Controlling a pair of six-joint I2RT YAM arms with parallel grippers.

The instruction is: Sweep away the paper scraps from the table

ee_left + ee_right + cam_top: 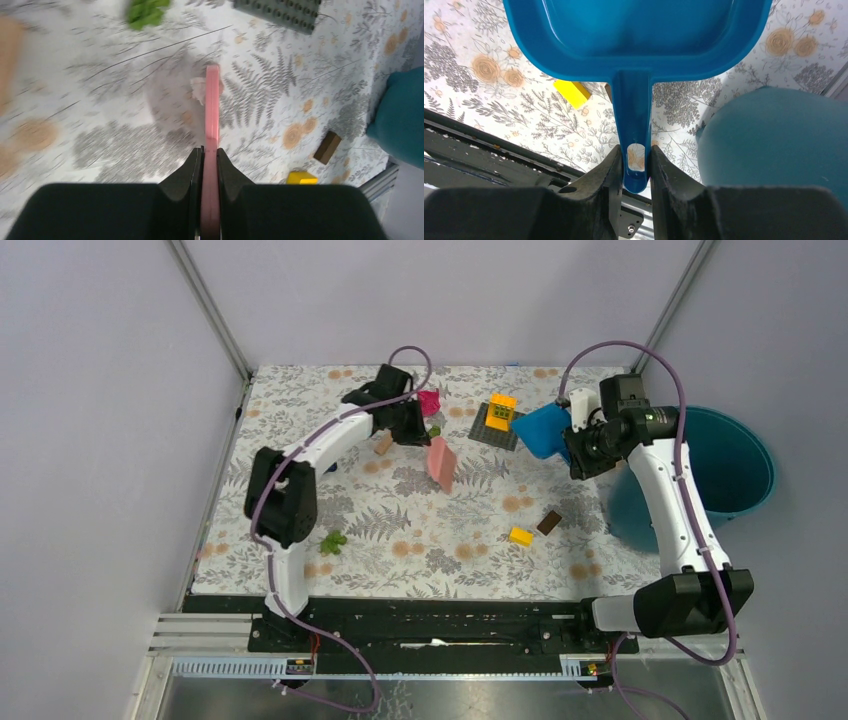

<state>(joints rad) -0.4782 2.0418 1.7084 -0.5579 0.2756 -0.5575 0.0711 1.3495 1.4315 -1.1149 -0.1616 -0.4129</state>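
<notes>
My left gripper [418,433] [210,152] is shut on a flat pink board [440,463] [212,105], held edge-down over the table [300,570]. A white paper wad [199,90] lies against the board's far left side. A magenta wad [429,402] lies behind the gripper, with a small green scrap [434,430] beside it. Another green wad [333,541] lies front left. A green wad [145,11] also shows at the top of the left wrist view. My right gripper [582,445] [634,156] is shut on the handle of a blue dustpan [543,430] [634,30], lifted off the table at the right.
A round teal bucket [740,465] [774,135] [400,120] stands off the table's right edge. A grey baseplate [490,432] [280,12] with a yellow brick [501,410] sits at the back. A yellow block [520,536] [572,93], a brown block [548,522] and a wooden block [384,443] lie loose.
</notes>
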